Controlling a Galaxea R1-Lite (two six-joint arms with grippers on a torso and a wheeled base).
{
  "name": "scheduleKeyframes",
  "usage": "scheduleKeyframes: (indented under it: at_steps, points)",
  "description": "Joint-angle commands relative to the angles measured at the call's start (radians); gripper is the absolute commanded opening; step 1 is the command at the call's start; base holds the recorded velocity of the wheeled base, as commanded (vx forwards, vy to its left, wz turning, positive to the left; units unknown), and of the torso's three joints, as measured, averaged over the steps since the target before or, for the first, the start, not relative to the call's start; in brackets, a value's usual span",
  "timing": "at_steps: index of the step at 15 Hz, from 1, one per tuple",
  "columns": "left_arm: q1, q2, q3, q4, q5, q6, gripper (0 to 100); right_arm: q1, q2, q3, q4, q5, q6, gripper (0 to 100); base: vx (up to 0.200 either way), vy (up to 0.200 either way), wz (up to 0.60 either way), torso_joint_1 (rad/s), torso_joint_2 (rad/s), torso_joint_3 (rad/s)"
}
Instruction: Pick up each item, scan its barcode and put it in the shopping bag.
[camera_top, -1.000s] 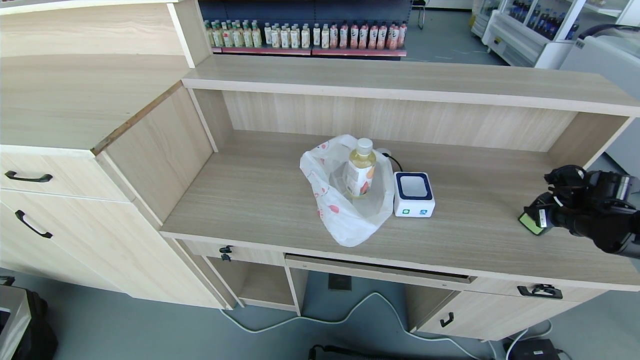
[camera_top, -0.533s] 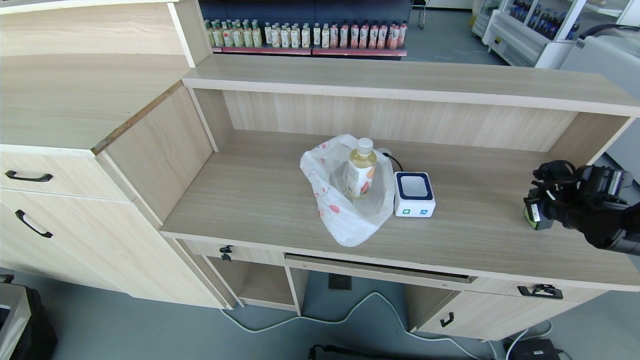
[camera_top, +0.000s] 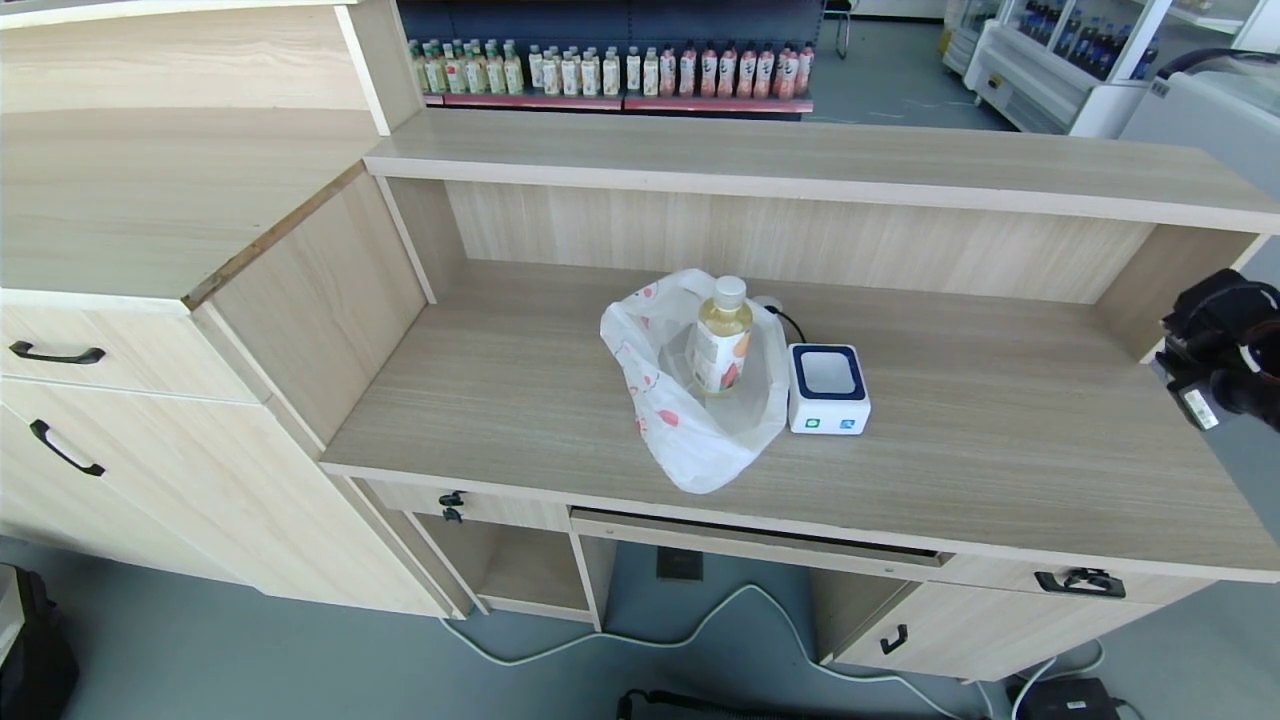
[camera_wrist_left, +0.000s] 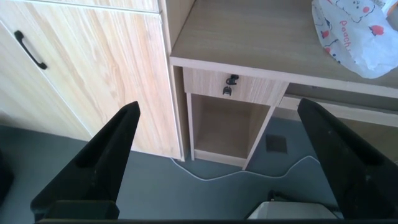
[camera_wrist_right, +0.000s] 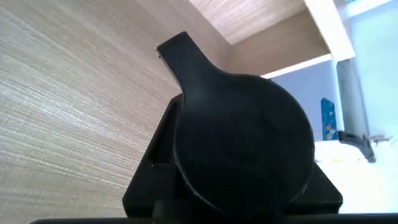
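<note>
As seen from the head, bottle (camera_top: 722, 340) upright inside white shopping bag (camera_top: 660, 400) at mid-table (camera_top: 1000, 450), cap above the bag's rim. Just beside the bag, on the robot's right, white scanner (camera_top: 827, 388). Well apart, by the table's right end, right pincer (camera_top: 1205, 385); closed on a dark object. Left pincer (camera_wrist_left: 217, 106) spread wide, holding nothing, raised before the table's front.
</note>
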Motion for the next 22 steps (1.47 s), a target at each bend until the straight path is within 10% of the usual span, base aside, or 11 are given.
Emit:
scheduleKeyframes:
  at_steps: [1,4,8,12,22]
  points:
    - [0.001,0.0,0.0,-0.001,0.0,-0.001,100,0.039,-0.351,0.218,-0.056,0.164,-0.158,0,0.0,0.0,0.0,0.0,0.0,0.0]
    - [0.001,0.0,0.0,-0.001,0.0,-0.001,100,0.333,-0.523,0.221,0.12,0.333,-0.828,0,0.0,0.0,0.0,0.0,0.0,0.0]
    - [0.001,0.0,0.0,-0.001,0.0,-0.001,100,0.732,-0.497,0.229,0.082,0.324,-1.296,0,0.0,0.0,0.0,0.0,0.0,0.0]
    - [0.001,0.0,0.0,0.0,0.0,0.0,100,1.0,-0.454,0.244,-0.064,0.37,-1.549,0,0.0,0.0,0.0,0.0,0.0,0.0]
    - [0.001,0.0,0.0,0.0,0.0,-0.001,100,1.085,-0.446,0.316,-0.239,0.628,-1.623,0,0.0,0.0,0.0,0.0,0.0,0.0]
